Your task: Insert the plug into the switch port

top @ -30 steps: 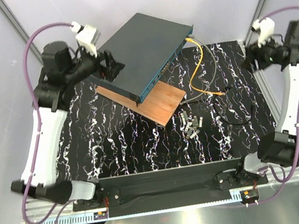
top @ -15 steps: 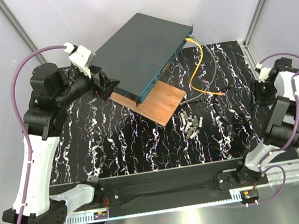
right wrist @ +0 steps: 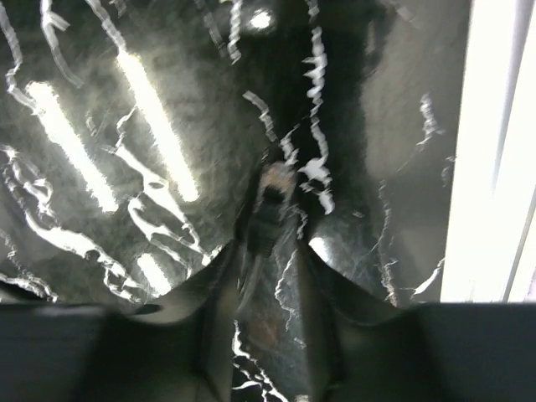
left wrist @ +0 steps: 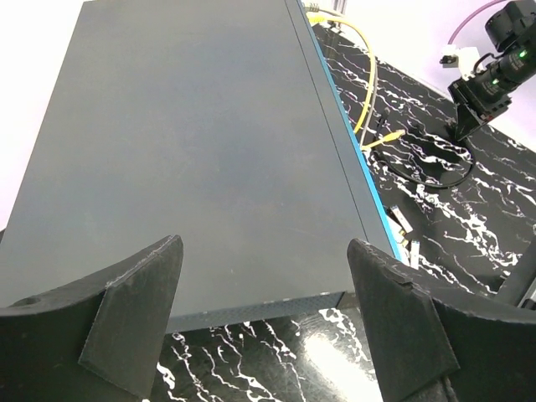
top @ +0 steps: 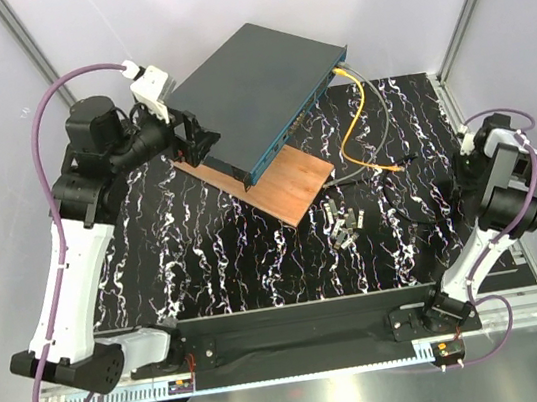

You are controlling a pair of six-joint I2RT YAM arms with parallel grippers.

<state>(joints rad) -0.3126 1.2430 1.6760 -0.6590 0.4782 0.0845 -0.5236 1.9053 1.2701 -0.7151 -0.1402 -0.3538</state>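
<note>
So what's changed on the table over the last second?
The right arm folded down from high on the right toward the mat, and the right fingers narrowed; any hold is too blurred to tell. The left fingers, open, stayed at the switch corner. Plug, orange cable, grey modules stayed put.

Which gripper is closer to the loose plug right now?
Right. The right gripper hangs over the table just right of the plug; the left gripper is far off, at the switch's left side.
</note>
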